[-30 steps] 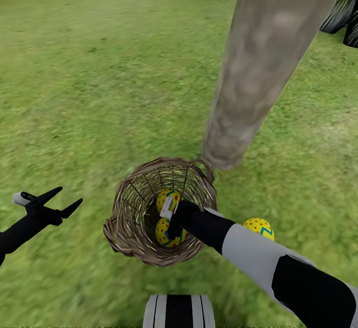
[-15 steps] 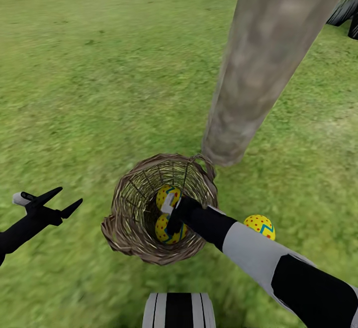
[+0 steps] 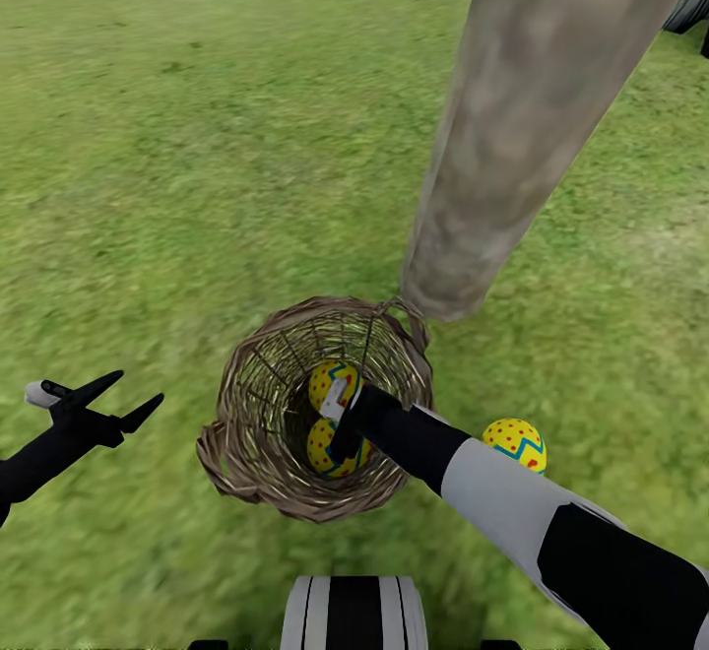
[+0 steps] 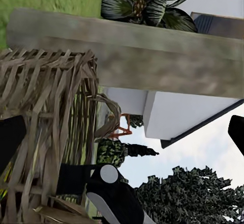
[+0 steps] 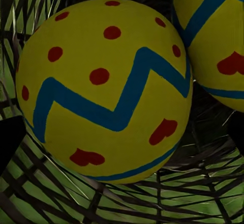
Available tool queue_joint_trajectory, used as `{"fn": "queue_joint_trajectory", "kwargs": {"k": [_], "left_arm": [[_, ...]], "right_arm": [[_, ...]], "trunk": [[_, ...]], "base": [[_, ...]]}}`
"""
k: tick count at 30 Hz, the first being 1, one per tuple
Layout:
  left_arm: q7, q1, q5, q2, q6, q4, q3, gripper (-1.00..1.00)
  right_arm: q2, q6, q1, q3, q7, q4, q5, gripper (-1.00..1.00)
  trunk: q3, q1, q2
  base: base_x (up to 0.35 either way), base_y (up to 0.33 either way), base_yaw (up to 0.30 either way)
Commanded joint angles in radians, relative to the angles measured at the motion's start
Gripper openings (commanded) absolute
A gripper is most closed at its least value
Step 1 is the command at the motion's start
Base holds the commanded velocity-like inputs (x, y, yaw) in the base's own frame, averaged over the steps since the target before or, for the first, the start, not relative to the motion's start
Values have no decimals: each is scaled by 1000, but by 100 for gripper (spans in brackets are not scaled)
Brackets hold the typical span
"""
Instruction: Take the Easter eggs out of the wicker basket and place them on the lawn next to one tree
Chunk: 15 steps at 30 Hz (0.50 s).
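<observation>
The wicker basket [image 3: 251,414] stands on the lawn [image 3: 197,187] at the foot of the tree trunk [image 3: 522,128]. Two Easter eggs lie inside it, one farther [image 3: 330,379] and one nearer [image 3: 320,448]. The third egg [image 3: 515,441] rests on the grass just right of the basket, close to the trunk. My right gripper [image 3: 338,438] reaches down into the basket, open, with the nearer egg [image 5: 107,86] between its spread fingers and the other egg [image 5: 218,40] beside it. My left gripper [image 3: 138,386] hovers open and empty over grass left of the basket.
The left wrist view looks sideways at the basket wall [image 4: 46,132], the trunk [image 4: 152,56] and my right arm [image 4: 109,193]. A striped-leaf plant [image 4: 147,2] and a white house [image 4: 178,117] lie beyond. Open grass spreads to the left and far side.
The head camera has tilted down, so the fence has left the picture and everything sits slightly higher. Both arms hold nearly the same pose; the right gripper stays in the basket.
</observation>
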Motion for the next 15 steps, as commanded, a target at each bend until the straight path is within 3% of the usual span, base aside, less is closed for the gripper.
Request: {"fn": "queue_joint_trajectory", "kwargs": {"k": [1, 9, 15], "left_arm": [[-2, 0, 1, 0, 4, 0, 0, 100], [-2, 0, 1, -1, 4, 4, 0, 100], [-2, 0, 1, -1, 4, 5, 0, 100]], "right_arm": [[0, 2, -1, 1, 10, -1, 11, 100], [2, 3, -1, 1, 14, 0, 9, 100], [2, 3, -1, 2, 14, 0, 8, 100]], "trunk": [[-1, 0, 0], [-8, 1, -1], [-28, 3, -2]], "base": [[0, 0, 0], [0, 0, 0], [0, 0, 0]]}}
